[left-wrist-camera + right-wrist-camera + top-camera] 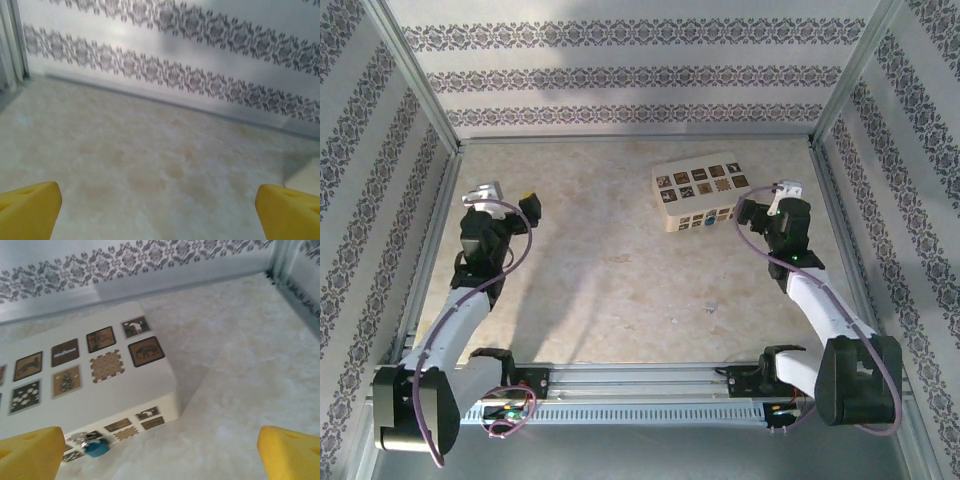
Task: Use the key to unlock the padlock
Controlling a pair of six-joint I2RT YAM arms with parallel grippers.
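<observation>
Well, padlock [96, 448] against box [107, 392] (near face)

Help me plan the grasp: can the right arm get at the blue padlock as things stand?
Probably yes. The right gripper is open just beside the box, and the padlock sits at its near face with nothing between.

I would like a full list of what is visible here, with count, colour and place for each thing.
box: one, cream with dark brown squares, far right part of the table
padlock: one, silver and blue, at the box's near side face
table: one, beige marbled, under the box
walls: three, white with dark ornamental bands, around the table
left fingers: two, yellow, open, above bare table
right fingers: two, yellow, open, close by the box's right end
</observation>
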